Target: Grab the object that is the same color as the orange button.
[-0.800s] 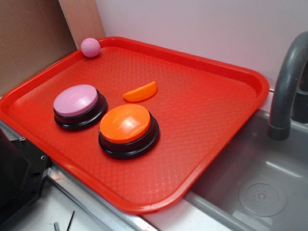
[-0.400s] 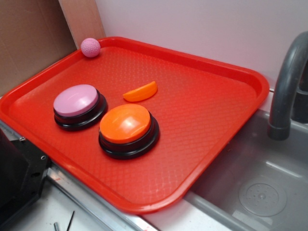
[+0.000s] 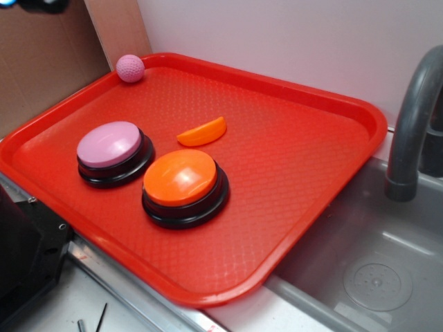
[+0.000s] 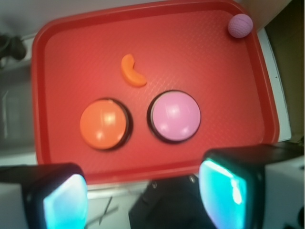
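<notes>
The object, a small glossy orange wedge (image 3: 202, 132), lies on the red tray (image 3: 297, 159), just behind the orange button (image 3: 183, 181), a big dome on a black base. The wrist view looks down on both: the wedge (image 4: 132, 71) sits beyond the orange button (image 4: 104, 124). My gripper (image 4: 143, 198) hangs high over the tray's near edge. It is open, with nothing between its wide-set fingers (image 4: 224, 193). In the exterior view only a dark blurred bit of the arm (image 3: 34, 3) shows at the top left corner.
A lilac button (image 3: 111, 146) stands left of the orange one. A pink dimpled ball (image 3: 130, 68) rests in the tray's far left corner. A grey faucet (image 3: 412, 131) and sink (image 3: 374, 270) are to the right, cardboard (image 3: 41, 62) at the left.
A dark blurred bit of the arm has come into the exterior view at the top left corner. Nothing on the tray has moved.
</notes>
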`<state>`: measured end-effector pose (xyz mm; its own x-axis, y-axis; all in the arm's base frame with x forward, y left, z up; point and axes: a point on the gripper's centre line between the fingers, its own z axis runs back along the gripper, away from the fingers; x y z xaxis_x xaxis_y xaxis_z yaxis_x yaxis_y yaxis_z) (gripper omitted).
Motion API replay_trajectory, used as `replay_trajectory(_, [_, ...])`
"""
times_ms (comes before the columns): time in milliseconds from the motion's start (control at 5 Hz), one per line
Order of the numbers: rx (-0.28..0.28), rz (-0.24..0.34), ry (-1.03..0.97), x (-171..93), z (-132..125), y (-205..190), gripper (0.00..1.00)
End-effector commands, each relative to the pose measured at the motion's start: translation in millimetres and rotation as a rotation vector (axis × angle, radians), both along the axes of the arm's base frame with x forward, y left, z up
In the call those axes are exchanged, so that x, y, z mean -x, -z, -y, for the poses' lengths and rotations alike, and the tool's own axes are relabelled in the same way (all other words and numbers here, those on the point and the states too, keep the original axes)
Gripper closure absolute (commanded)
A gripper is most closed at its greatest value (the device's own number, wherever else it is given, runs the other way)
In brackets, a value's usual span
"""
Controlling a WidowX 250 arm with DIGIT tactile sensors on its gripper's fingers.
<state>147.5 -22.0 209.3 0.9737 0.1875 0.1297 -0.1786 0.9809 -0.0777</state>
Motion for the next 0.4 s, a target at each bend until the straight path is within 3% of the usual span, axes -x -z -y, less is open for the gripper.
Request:
replay_trajectory(0, [0.037, 0.116, -0.16, -54, 10, 35, 0.0])
replay_trajectory(200, [0.043, 0.111, -0.24, -79, 11, 61, 0.0])
